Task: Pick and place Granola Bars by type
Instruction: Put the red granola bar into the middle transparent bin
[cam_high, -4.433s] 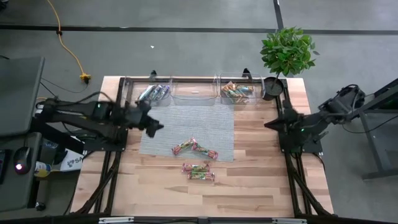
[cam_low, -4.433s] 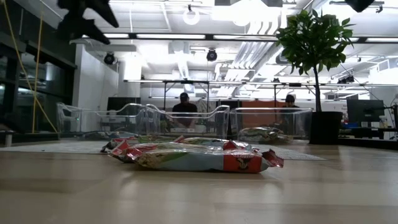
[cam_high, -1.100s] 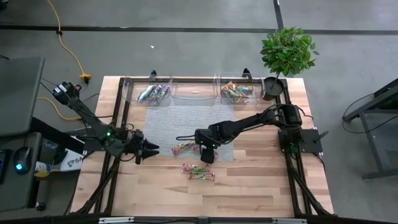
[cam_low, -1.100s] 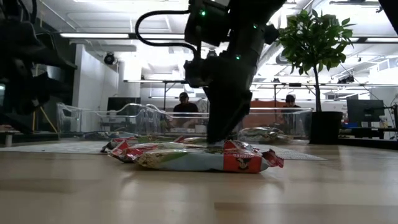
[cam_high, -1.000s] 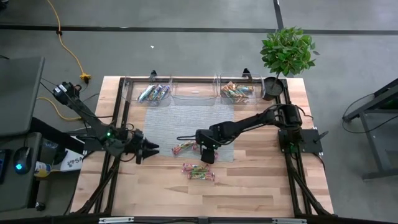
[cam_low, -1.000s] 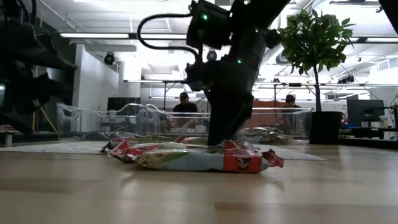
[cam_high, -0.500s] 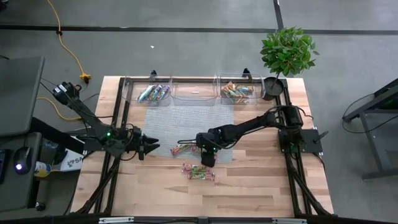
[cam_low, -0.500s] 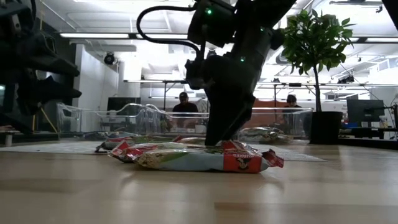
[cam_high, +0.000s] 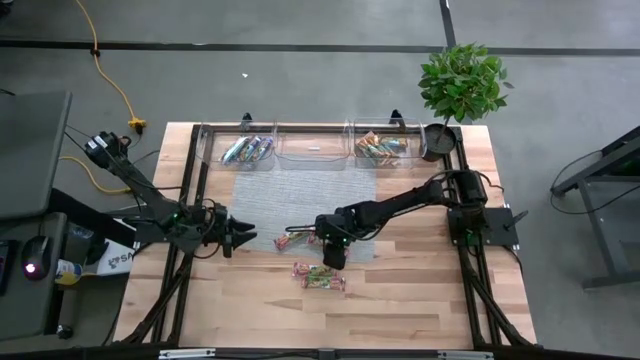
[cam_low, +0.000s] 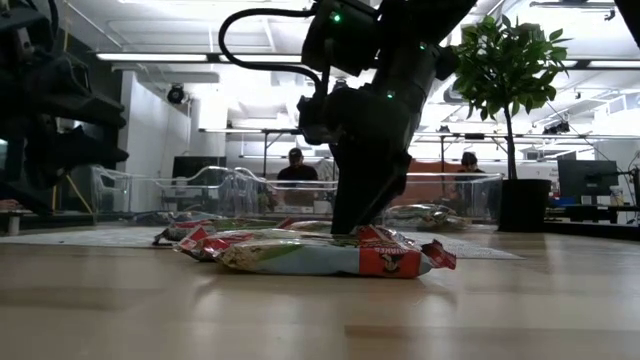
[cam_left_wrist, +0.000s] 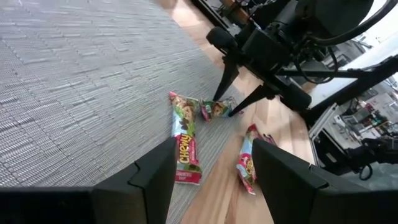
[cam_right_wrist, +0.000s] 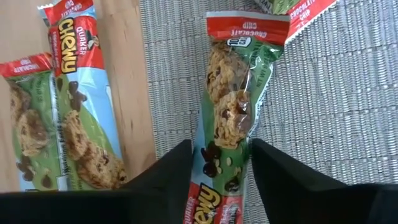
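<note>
Several granola bars in green-and-red wrappers lie near the table's middle. One bar (cam_right_wrist: 227, 124) lies on the grey mat (cam_high: 300, 200) at its near edge, and my right gripper (cam_high: 333, 250) stands over it, closing on it. Another bar (cam_high: 291, 240) lies on the mat just left of it. Two more (cam_high: 318, 277) lie on the bare wood in front. My left gripper (cam_high: 247, 238) hovers open over the mat's left edge, pointing at the bars, with nothing between its fingers. My right gripper has the bar's two long sides (cam_right_wrist: 200, 163) between its two fingers, on the half toward the logo end. The fingers (cam_right_wrist: 171, 171) point down from above and lie across the bar. The bar lies flat on the mat.
Three clear bins stand along the far edge: the left one (cam_high: 247, 150) holds blue-silver bars, the middle one (cam_high: 312, 150) shows none, the right one (cam_high: 380, 148) holds green-orange bars. A potted plant (cam_high: 462, 85) stands at the far right corner. People sit in the room beyond.
My left gripper has moved a little toward the table's near edge, closer to the bars, still open. My right gripper has come down over its bar at the mat's near edge.
</note>
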